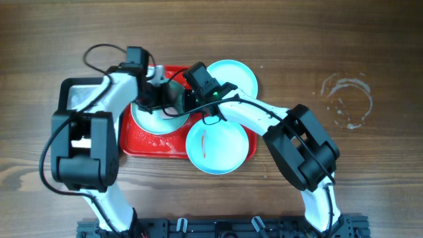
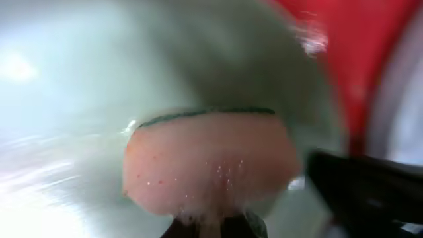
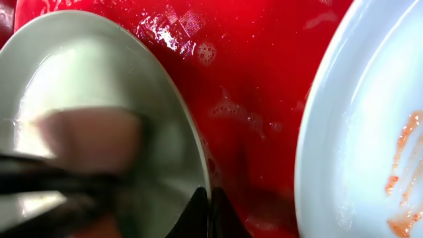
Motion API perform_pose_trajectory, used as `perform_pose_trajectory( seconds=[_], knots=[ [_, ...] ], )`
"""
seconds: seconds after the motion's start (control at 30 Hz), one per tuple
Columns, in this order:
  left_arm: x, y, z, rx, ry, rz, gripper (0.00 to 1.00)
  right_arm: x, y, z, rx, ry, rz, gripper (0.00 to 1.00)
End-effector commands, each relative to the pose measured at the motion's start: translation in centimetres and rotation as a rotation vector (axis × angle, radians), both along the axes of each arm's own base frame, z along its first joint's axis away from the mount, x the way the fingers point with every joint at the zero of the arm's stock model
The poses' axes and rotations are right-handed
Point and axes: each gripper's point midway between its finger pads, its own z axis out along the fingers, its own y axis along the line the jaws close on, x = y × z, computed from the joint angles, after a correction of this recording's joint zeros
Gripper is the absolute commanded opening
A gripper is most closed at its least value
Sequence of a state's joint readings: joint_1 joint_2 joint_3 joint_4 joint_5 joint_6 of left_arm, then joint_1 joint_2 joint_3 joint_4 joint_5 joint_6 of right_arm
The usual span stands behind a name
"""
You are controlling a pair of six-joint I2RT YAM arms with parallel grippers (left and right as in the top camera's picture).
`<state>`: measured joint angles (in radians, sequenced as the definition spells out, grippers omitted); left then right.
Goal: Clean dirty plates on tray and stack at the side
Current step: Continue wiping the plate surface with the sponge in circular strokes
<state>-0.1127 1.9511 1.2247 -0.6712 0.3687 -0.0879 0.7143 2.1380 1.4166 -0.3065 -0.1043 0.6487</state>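
**SCRUB IN HAND ON ONE PLATE; SMEARED PLATE OUTSTANDING**

A small grey metal pan with a black rim (image 1: 78,98) sits at 9 o'clock of the work area and is not in use. Beside it, the left end effector (image 2: 213,228) appears clamped on a pink sponge with a green scouring edge (image 2: 208,162). The sponge is pressed against the round pale turquoise plate at the tray's 9 o'clock end (image 3: 79,59). This 9 o'clock plate lies face up on the large red rectangular plastic tray (image 1: 158,140), whose floor is wet and sudsy. The right end effector (image 3: 210,210) is closed on the plate's rim. Whether the rim is raised off the tray cannot be told.

Judgement: the washing step is in hand, with the right arm steadying. The next move calls for drawing the sponge clear, since both arms crowd one spot. The plate can then be carried by its rim to the wooden counter (image 1: 370,172) beside the tray.

The tray's long axis runs 9 to 3 o'clock in the overhead view. The plates are round and have no long axis; all face up.

- **1 o'clock plate** (image 1: 234,74): overhangs the tray corner and shows no smear.
- **5 o'clock plate** (image 1: 225,155): overhangs the near edge and bears an orange-brown smear (image 3: 403,145) running roughly 12 to 6 o'clock.

Pale ring marks (image 1: 347,99) lie on the counter at 3 o'clock.
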Motion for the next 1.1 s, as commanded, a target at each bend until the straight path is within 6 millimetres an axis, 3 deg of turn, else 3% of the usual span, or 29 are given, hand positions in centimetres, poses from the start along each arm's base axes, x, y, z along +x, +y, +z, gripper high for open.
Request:
perform_pose_trajectory(
  seconds=[0.0,0.13,0.23,0.47,0.57,0.7,0.8,0.9,1.07],
  knots=[
    [-1.4,-2.1,-0.9,-0.064,0.03,-0.085,0.04,-1.1,0.2,-1.4,-0.015,0.034,0.038,0.04],
    [-2.3,4.6,-2.7,0.308,0.122,0.177,0.04,-1.2,0.2,-1.4,-0.015,0.035,0.039,0.04],
    [-3.7,8.9,-2.6,0.528,0.165,0.314,0.04,-1.2,0.3,-1.4,-0.012,0.036,0.041,0.04],
    [-4.1,14.4,-1.3,0.769,0.141,0.392,0.04,-1.2,0.3,-1.4,-0.012,0.035,0.04,0.04],
    [-3.6,15.5,-1.1,0.804,0.119,0.415,0.04,-1.2,0.3,-1.4,-0.012,0.035,0.04,0.04],
    [-2.9,14.0,-1.7,0.708,0.109,0.42,0.04,-1.2,0.3,-1.4,-0.012,0.034,0.041,0.04],
    [-2.1,9.5,-2.7,0.459,0.121,0.334,0.04,-1.1,0.3,-1.4,-0.011,0.033,0.041,0.04],
    [-0.6,3.8,-2.5,0.165,0.07,0.177,0.04,-1.1,0.3,-1.4,-0.01,0.033,0.04,0.04],
    [-0.6,-0.9,-1.6,0.009,0.013,-0.018,0.04,-1.1,0.3,-1.4,-0.01,0.033,0.041,0.04]
  ],
)
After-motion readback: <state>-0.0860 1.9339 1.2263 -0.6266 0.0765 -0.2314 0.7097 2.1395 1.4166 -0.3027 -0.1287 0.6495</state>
